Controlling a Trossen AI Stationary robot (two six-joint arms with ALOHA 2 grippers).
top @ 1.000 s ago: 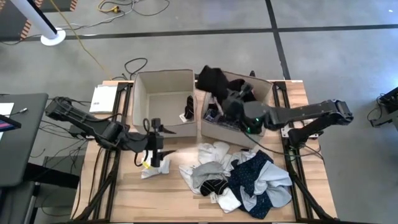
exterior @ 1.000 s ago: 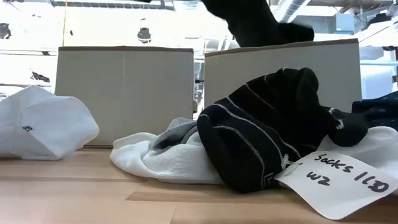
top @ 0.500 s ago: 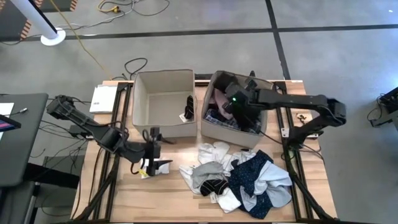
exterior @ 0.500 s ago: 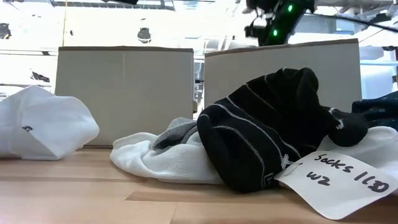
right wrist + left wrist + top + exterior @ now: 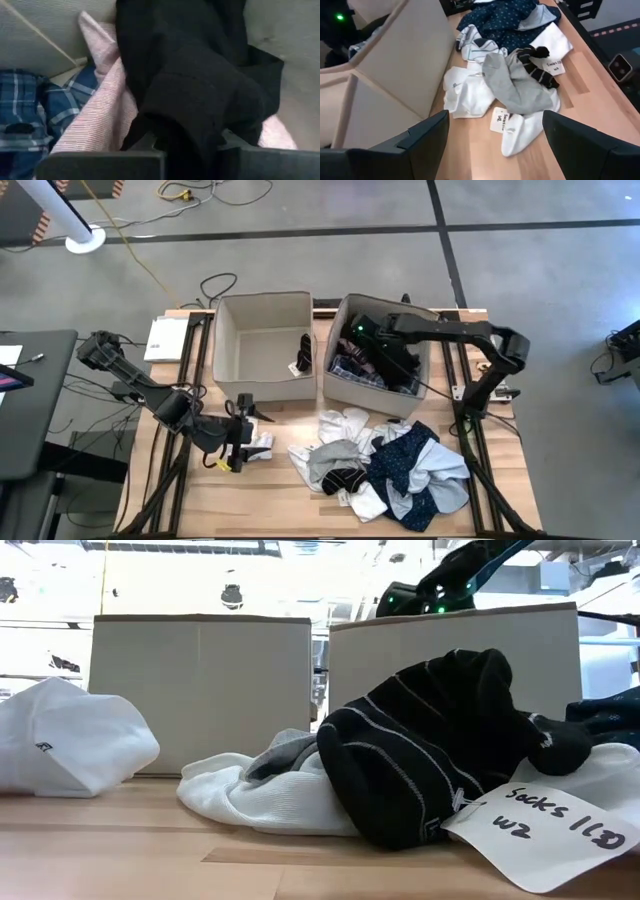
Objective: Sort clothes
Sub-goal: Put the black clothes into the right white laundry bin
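A black garment point(image 5: 200, 75) lies in the right beige box point(image 5: 362, 393), on top of a pink garment point(image 5: 102, 120) and a blue plaid one point(image 5: 30, 110). My right gripper point(image 5: 383, 363) reaches down into that box and is shut on the black garment. A pile of clothes point(image 5: 385, 465), white, grey, black striped and navy dotted, lies on the table in front of the boxes. My left gripper point(image 5: 245, 442) hovers open beside a small white garment point(image 5: 262, 446) left of the pile; nothing is between its fingers point(image 5: 427, 135). My right gripper pinches a bunched part of the black garment point(image 5: 187, 142) between its two fingers. The fingers come from above, slanting down into the right box. The rest of the garment spreads out from the fingers over the pink garment inside the box.
The left beige box point(image 5: 226, 340) holds a dark sock point(image 5: 303, 352). A white pad point(image 5: 165, 338) lies at the table's far left corner. In the low view a paper tag point(image 5: 555, 830) lies on the pile. Bare wood shows near the table's front left.
My right gripper has carried the black garment from high above the right box's far edge down into the box, tipping from level to pointing steeply down. My left gripper has drifted toward the table's near edge, staying open.
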